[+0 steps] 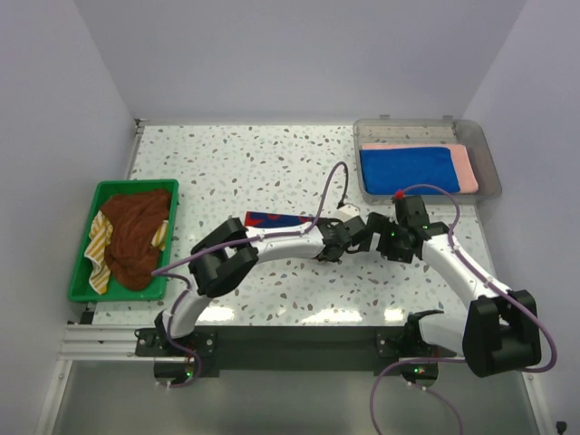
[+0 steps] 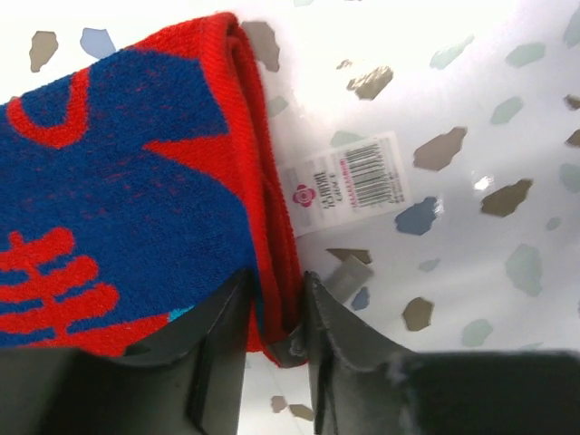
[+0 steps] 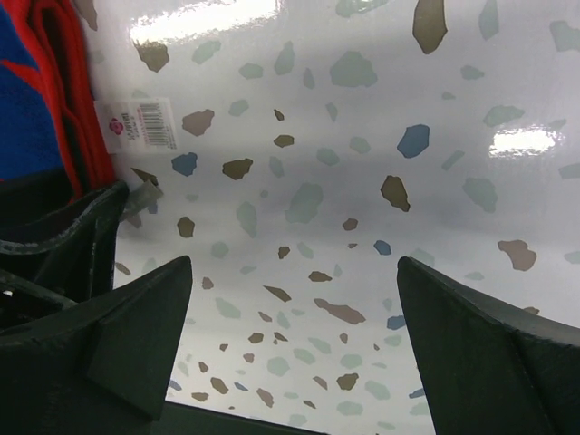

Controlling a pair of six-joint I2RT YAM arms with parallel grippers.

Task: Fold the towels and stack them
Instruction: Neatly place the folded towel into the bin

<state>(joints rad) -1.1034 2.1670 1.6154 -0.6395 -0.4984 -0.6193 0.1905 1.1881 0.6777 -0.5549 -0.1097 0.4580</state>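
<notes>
Left claw [image 2: 275,328] is closed narrow on the red folded edge of the patterned towel [image 2: 127,181], one finger on each side, with a white label [image 2: 349,181] just right of it. Right claw [image 3: 292,272] gapes wide and holds nothing, over the table [image 3: 362,163] near that edge. The patterned towel lies mid-table. In the far-right tray [image 1: 490,172] a blue towel [image 1: 405,169] lies on a pink towel [image 1: 466,168]; the left basket [image 1: 80,249] holds a brown towel [image 1: 136,240] and a striped towel [image 1: 98,249]

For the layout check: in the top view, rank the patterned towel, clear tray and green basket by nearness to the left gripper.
1. patterned towel, between the left gripper's jaws.
2. clear tray, back right.
3. green basket, left edge.
</notes>
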